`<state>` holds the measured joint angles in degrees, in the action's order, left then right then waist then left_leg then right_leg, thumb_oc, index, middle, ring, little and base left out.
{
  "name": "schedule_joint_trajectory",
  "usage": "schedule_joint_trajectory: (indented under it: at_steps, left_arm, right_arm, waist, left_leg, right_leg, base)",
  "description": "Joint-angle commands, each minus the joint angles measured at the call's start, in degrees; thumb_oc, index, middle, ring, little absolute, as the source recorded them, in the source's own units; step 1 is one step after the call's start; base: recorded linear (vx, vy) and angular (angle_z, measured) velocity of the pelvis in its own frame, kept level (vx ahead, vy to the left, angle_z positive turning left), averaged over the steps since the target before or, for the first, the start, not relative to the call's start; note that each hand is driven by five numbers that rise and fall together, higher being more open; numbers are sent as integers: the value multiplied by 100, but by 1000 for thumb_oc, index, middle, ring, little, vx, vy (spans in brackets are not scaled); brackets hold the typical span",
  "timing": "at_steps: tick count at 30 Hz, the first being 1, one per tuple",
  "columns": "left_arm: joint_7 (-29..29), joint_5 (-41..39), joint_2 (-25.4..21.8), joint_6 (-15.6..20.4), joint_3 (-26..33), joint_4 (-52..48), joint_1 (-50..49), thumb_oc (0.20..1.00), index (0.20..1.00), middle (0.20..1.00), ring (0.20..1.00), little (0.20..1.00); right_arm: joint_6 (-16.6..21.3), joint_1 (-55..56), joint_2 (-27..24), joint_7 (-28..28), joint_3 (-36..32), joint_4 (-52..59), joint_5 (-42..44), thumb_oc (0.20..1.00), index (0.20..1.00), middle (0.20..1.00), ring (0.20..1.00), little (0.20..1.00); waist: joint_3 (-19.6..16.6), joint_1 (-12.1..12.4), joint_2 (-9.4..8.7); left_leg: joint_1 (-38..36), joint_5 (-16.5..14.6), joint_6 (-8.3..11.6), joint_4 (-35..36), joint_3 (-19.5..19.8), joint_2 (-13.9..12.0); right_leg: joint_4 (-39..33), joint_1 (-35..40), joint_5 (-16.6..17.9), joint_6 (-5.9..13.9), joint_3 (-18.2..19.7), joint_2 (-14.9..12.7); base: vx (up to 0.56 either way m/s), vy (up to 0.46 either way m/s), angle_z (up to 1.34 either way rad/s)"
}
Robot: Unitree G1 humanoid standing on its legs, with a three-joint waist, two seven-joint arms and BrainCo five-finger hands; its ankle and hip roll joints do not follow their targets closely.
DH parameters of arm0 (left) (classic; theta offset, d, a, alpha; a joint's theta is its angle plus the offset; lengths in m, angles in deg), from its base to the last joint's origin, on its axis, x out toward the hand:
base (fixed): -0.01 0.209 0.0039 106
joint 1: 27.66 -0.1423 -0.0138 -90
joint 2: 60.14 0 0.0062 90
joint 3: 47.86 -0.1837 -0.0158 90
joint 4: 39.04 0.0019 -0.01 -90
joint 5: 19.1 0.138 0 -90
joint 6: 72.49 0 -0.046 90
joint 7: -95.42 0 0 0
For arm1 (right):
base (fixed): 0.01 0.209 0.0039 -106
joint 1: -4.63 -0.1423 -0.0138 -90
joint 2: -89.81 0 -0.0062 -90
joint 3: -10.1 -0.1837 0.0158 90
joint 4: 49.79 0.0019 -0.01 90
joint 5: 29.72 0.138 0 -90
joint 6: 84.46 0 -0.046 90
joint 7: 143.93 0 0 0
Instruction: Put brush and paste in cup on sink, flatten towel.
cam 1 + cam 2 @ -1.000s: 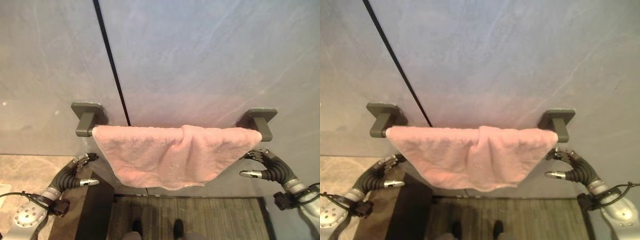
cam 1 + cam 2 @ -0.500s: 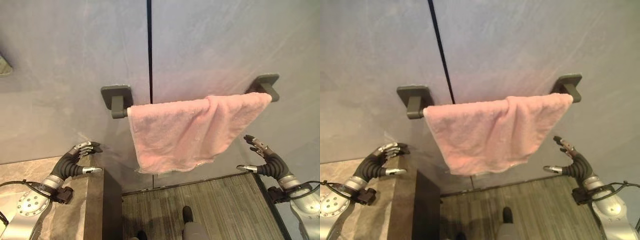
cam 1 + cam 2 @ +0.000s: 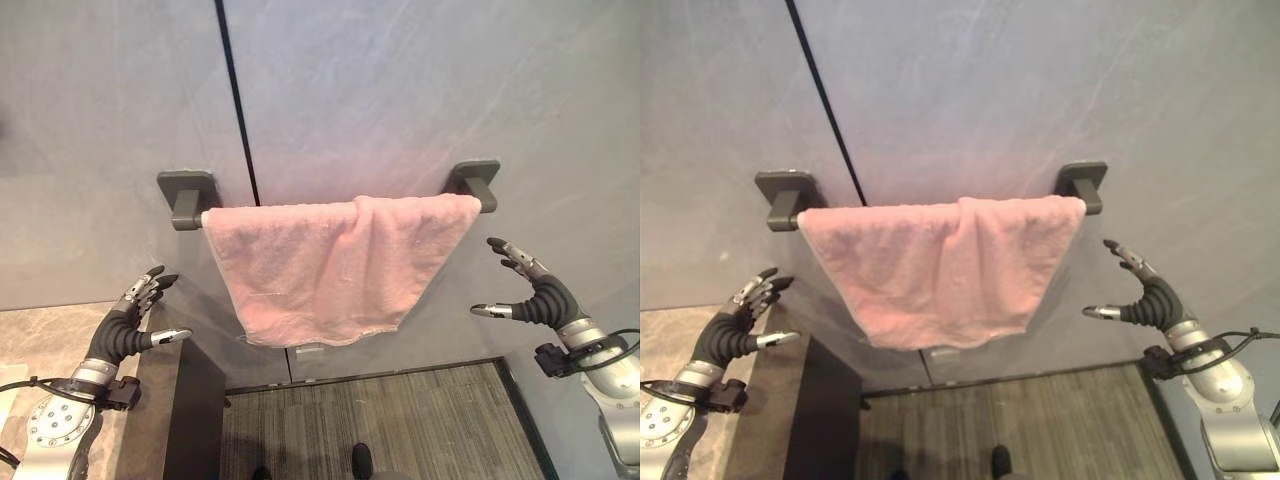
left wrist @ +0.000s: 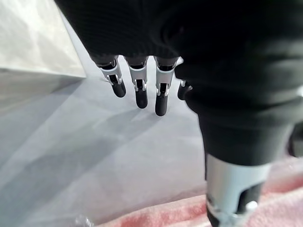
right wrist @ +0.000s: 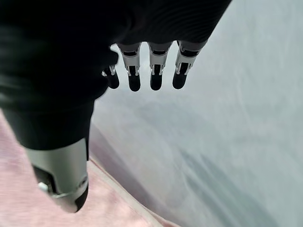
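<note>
A grey wall [image 3: 400, 90] takes up most of the head views, split by a dark vertical seam [image 3: 232, 100]. Below it runs a strip of striped wood-look floor [image 3: 380, 420], and at the lower left a beige stone counter [image 3: 40, 340] ends in a dark side panel [image 3: 190, 400].

On the wall a towel bar is held by two dark grey brackets, one at the left [image 3: 186, 195] and one at the right [image 3: 474, 180]. The pink towel [image 3: 330, 265] hangs draped over the bar, its long axis running side to side along it, from just beside the left bracket to the right bracket. It hangs unevenly: a fold ridge [image 3: 362, 225] runs down right of the middle, and the lower edge slants and curves, reaching lowest near the left of centre.

The left hand [image 3: 125, 325] is raised over the counter edge, below and to the left of the towel, apart from it; its fingers [image 4: 139, 90] are straight and spread, holding nothing. The right hand [image 3: 535, 295] is raised just right of the towel's edge, also clear of it, fingers [image 5: 156, 71] extended with the thumb held apart, empty
</note>
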<state>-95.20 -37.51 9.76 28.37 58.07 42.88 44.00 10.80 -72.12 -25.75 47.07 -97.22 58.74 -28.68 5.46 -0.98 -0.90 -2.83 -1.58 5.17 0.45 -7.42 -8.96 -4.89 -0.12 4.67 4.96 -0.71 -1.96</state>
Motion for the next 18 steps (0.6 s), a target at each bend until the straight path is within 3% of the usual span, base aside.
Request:
schedule_joint_trajectory:
  at_steps: [1,5,9,15,18]
  left_arm:
    - [724,1549,-598,715,806,-587,-79,1000,1000,1000,1000,1000]
    - [1129,2231,-738,920,1295,-864,-379,1000,1000,1000,1000,1000]
    - [1692,2723,-952,1155,1533,-1335,-145,1000,1000,1000,1000,1000]
    - [1598,3024,-1643,1395,1182,-2146,295,1000,1000,1000,1000,1000]
    - [1493,3320,-2335,1518,504,-2277,702,1000,1000,1000,1000,1000]
  right_arm:
    - [587,-218,-436,-391,-820,606,-517,1000,1000,1000,1000,1000]
    - [779,-165,-448,-562,-1148,890,-811,1000,1000,1000,1000,1000]
    - [1065,-529,-613,-768,-973,1178,-931,1000,1000,1000,1000,1000]
    - [1223,-1223,-1231,-535,-54,1486,-994,1000,1000,1000,1000,1000]
    - [1213,-1828,-1597,-491,780,1511,-1142,1000,1000,1000,1000,1000]
  waist:
    - [-14,-67,-308]
    - [-198,-134,-161]
    - [-461,-159,-70]
    - [-568,-179,-56]
    - [-580,-192,-75]
  left_leg:
    - [417,-15,-95,-673,333,402]
    - [233,68,-125,-234,286,397]
    - [-21,152,-121,171,197,392]
    - [-241,170,-133,401,134,412]
    - [-272,182,-118,445,92,402]
  right_leg:
    - [600,81,-549,111,-51,-289]
    - [583,60,-535,140,-4,-231]
    - [443,158,-512,186,-11,-273]
    - [338,231,-461,228,64,-286]
    - [294,240,-410,273,101,-292]
  base:
    - [-151,-151,22]
    - [9,17,20]
    - [45,45,-2]
    - [6,13,0]
    - [-1,11,-10]
